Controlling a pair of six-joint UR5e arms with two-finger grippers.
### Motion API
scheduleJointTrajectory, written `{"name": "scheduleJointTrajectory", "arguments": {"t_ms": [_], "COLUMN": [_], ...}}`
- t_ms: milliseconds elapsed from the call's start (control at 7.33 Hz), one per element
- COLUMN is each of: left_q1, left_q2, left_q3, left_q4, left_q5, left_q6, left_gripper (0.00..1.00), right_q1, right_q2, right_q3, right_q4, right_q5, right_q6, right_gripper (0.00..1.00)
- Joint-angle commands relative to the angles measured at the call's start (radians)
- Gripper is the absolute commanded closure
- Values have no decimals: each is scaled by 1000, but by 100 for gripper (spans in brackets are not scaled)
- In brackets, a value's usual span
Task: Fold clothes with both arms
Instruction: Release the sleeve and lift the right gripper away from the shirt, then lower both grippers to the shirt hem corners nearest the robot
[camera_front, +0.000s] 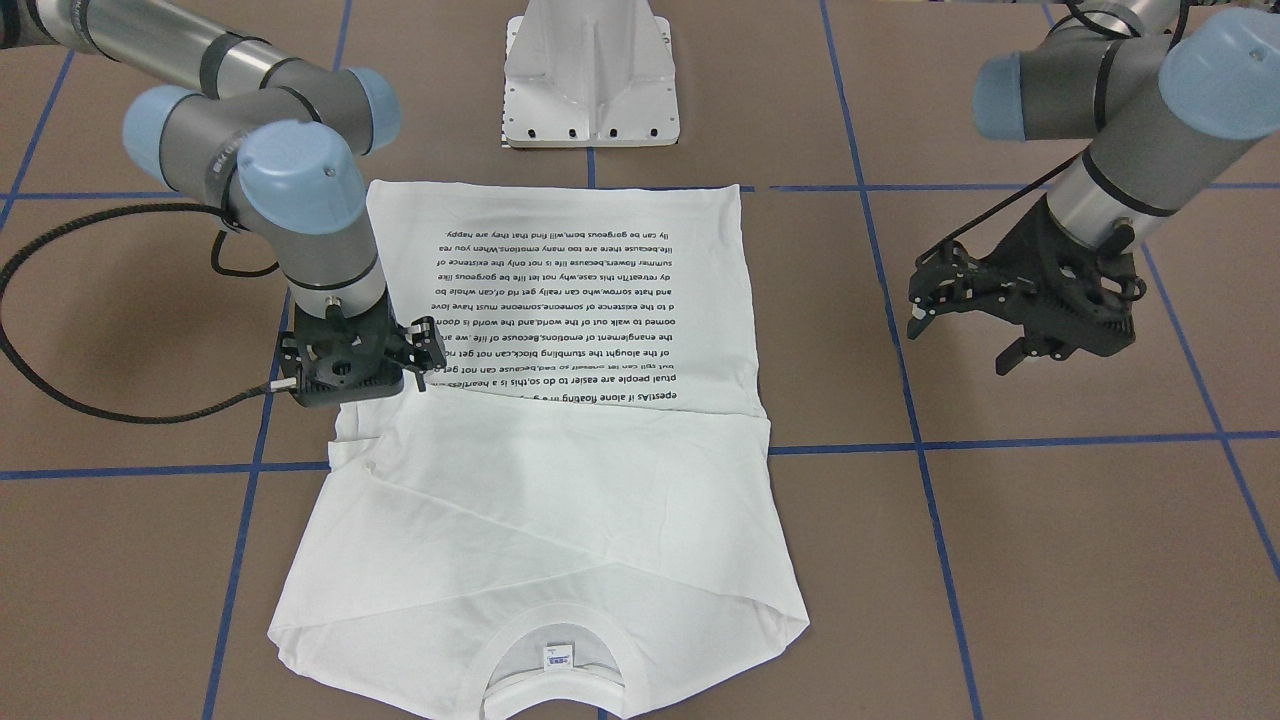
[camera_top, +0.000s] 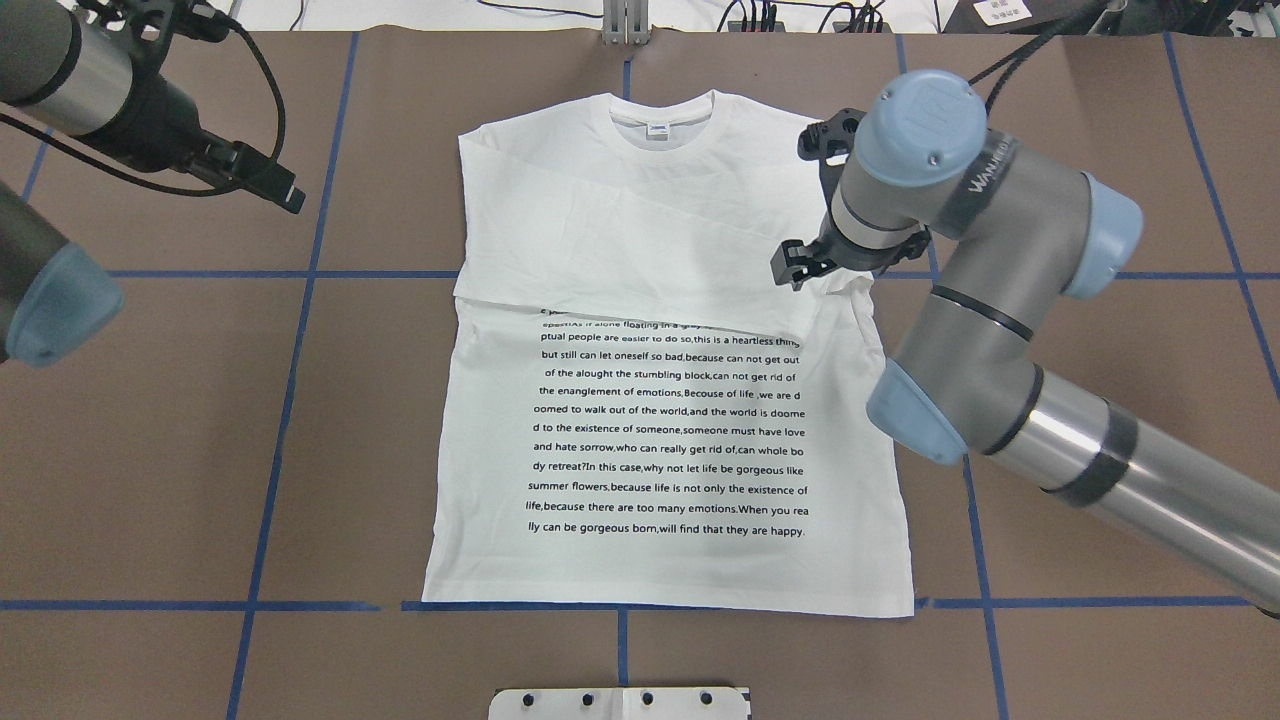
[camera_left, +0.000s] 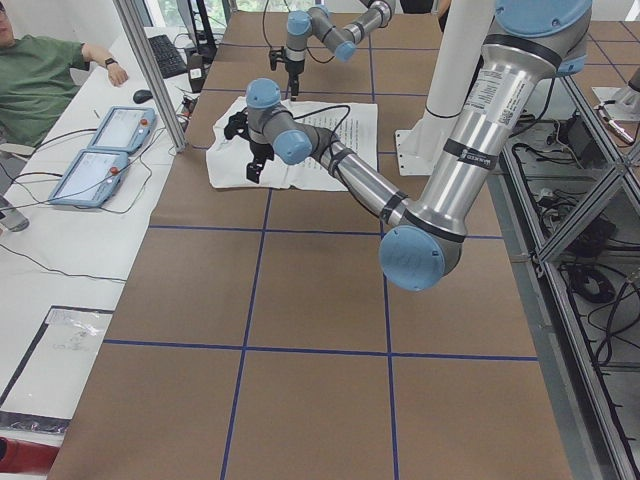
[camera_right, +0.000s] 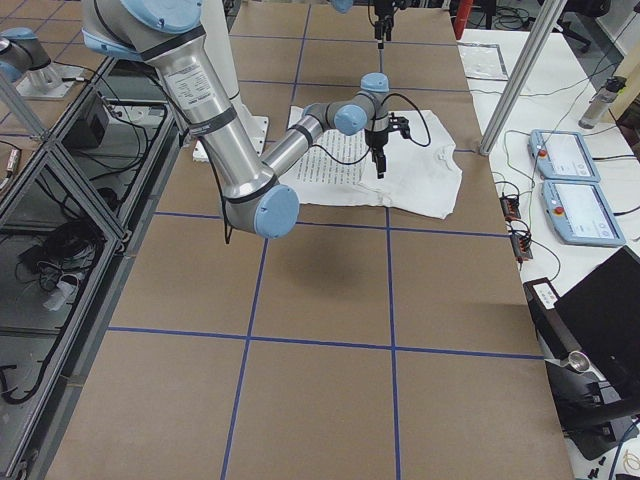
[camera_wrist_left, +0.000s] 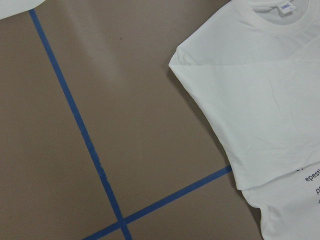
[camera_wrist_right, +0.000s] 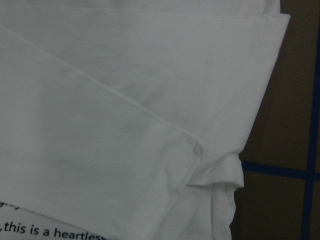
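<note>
The white T-shirt lies flat on the brown table, black text side up, collar away from the robot's base. Both sleeves lie folded across the chest above the text. My right gripper points straight down over the shirt's edge near the armpit, also seen in the overhead view. Its jaws look apart and hold nothing. The right wrist view shows the shirt close up with a small crumple at the fold. My left gripper hovers open and empty above bare table, well off the shirt.
The white pedestal base stands by the shirt's hem. Blue tape lines grid the table. In the exterior left view an operator sits beside control pendants past the table's far edge, near a metal post.
</note>
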Motion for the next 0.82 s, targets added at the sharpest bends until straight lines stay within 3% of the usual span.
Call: {"name": "scheduleJointTrajectory", "arguments": {"t_ms": [0,136,409,682], "left_q1": [105,171,305,529], "left_q2": [139,196,306,318], "left_q3": [-137,-162,-164,-165], "left_q4": [-124,-214,-468,-496], "left_q5": [67,122,196,395], "left_q6": [-214,-321,-531,-735], "left_gripper": [0,0,0,0], "right_q1": [-84,-136,-296,-426], "right_q2": [-183,-234,-425,-537], "right_q3": [270,355,393,393], "right_q4": [3,24,328,491], "right_q5": [0,-10,-158,-287], "right_q6": [203,302,477,589], "right_gripper": [0,0,0,0]}}
